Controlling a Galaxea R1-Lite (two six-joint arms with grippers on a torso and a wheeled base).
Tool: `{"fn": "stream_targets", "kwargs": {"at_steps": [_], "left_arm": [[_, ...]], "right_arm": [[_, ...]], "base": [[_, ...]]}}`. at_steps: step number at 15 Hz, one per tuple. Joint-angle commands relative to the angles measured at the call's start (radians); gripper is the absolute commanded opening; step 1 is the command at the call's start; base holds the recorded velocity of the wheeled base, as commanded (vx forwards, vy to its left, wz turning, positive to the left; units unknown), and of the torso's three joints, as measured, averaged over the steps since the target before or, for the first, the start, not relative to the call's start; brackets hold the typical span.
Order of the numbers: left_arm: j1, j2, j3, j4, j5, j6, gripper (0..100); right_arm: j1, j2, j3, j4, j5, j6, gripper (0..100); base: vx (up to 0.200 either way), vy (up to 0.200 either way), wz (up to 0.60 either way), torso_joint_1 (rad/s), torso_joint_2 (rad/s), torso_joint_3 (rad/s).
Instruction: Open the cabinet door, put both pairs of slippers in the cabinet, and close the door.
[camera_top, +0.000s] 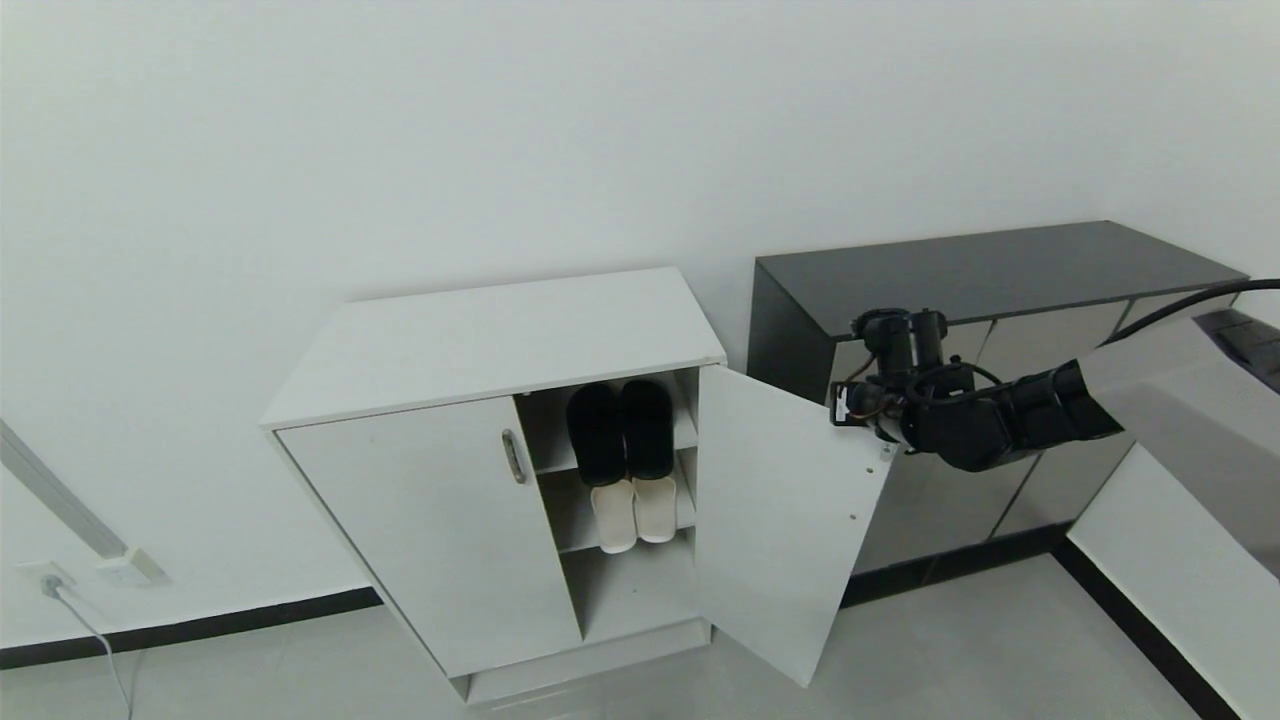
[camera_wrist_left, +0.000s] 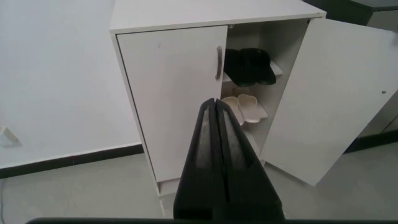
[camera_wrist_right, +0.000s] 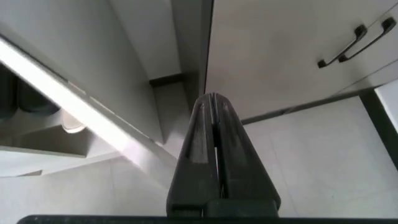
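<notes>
1. Facing a white cabinet (camera_top: 480, 340) set against the wall (camera_top: 400, 150), with its left door (camera_top: 440, 520) shut and its right door (camera_top: 780, 510) swung wide open.
2. Showing black slippers (camera_top: 620, 430) side by side on the cabinet's top shelf (camera_top: 550, 455), in the right half behind the open door's place.
3. Showing white slippers (camera_top: 635, 510) side by side on the middle shelf (camera_top: 572, 520), directly under the black pair, with their near ends at the shelf's front edge.
4. Holding the right tool (camera_top: 845, 405) just beside the top outer corner of the cabinet's right door, outside the cabinet. Pressed fully closed, with nothing gripped. Hard to tell whether touching the door or not.
5. Pointing the left tool (camera_wrist_left: 214, 102) at the cabinet's front from well back, roughly in line with the handle (camera_top: 513, 456) on the left door. Closed tight, nothing held.
6. Standing just right of the cabinet, a dark-topped sideboard (camera_top: 990, 265), partly behind the right door.
7. Sitting low on the wall, well left of the cabinet, a socket (camera_top: 45, 578) with a cable hanging from it.
</notes>
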Motion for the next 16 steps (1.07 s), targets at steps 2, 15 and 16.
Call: {"fn": "stream_targets", "kwargs": {"at_steps": [2, 15, 16], "left_arm": [[0.0, 0.001, 0.0, 0.0, 0.0, 0.0, 0], [0.0, 0.001, 0.0, 0.0, 0.0, 0.0, 0], [0.0, 0.001, 0.0, 0.0, 0.0, -0.001, 0]], "right_arm": [[0.039, -0.026, 0.043, 0.001, -0.001, 0.0, 0], [0.248, -0.209, 0.256, 0.007, -0.013, 0.044, 0], [0.222, -0.172, 0.261, 0.006, -0.013, 0.043, 0]], "base": [[0.0, 0.0, 0.0, 0.0, 0.0, 0.0], [0.0, 0.0, 0.0, 0.0, 0.0, 0.0], [0.0, 0.0, 0.0, 0.0, 0.0, 0.0]]}}
